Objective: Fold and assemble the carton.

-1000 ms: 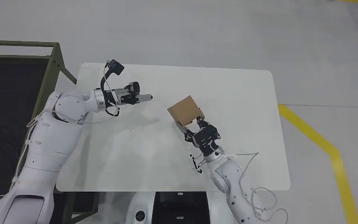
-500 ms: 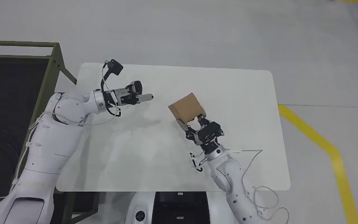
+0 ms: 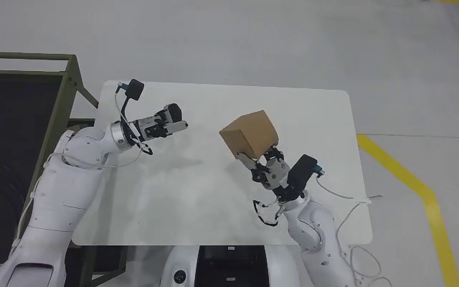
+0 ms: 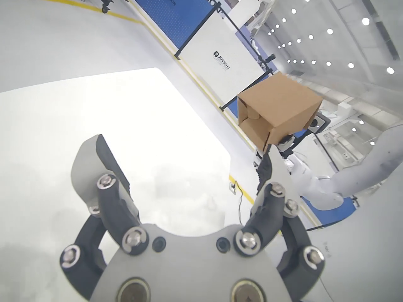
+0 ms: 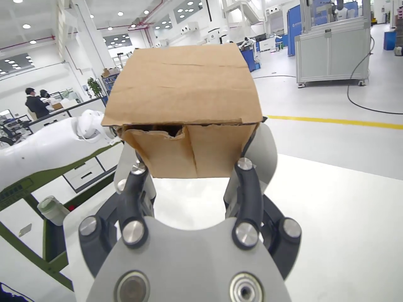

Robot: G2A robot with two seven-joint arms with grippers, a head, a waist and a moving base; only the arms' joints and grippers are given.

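Observation:
A brown cardboard carton (image 3: 249, 133) is held up off the white table (image 3: 215, 201), folded into a box shape. My right gripper (image 3: 264, 156) is shut on its lower end, a finger on each side (image 5: 263, 146). The carton's near face (image 5: 189, 152) has two flaps meeting at a seam, one with a torn edge that leaves a small gap. From the left wrist view the carton (image 4: 277, 108) hangs in the air beyond the table, one end showing tucked flaps. My left gripper (image 3: 183, 125) stands open and empty above the table's left part, well apart from the carton.
The table top is bare white; its far corner (image 4: 157, 70) shows in the left wrist view. A green metal frame (image 3: 68, 79) stands off the table's left edge. A yellow floor line (image 3: 409, 186) runs to the right.
My right gripper has lifted the carton off the table and tilted it upward, the right wrist swinging out to the right. The left arm drew back slightly to the left.

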